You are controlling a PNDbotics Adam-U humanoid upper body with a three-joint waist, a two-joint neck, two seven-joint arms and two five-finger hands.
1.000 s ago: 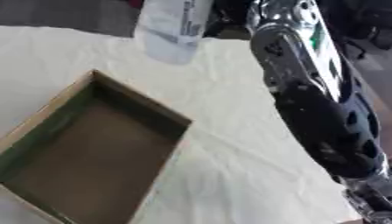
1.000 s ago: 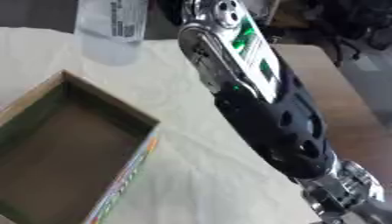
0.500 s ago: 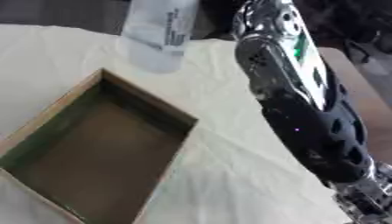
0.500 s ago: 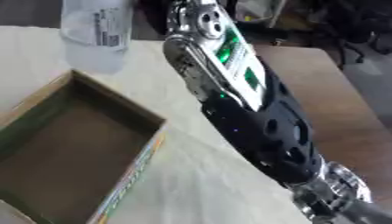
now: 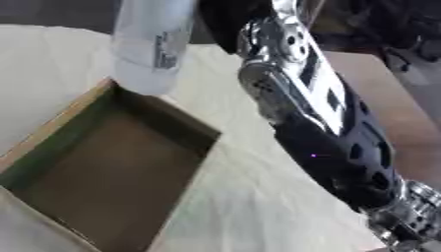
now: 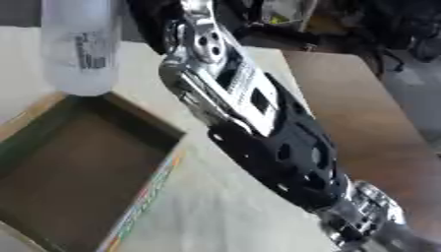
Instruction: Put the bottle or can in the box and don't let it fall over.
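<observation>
Clear bottle (image 5: pixel 153 47) above box (image 5: pixel 103 167) far corner, right arm (image 5: pixel 319 128) alongside, hand unseen

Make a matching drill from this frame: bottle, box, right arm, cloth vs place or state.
Things:
1. bottle
2. box
3. right arm
4. cloth

Place or state:
A. open, empty, at lower left
B. pale, spread over the table
C. upright in the air over the box's far corner
D. black and silver, running from lower right up to the top

Pairs: 1-C, 2-A, 3-D, 4-B
</observation>
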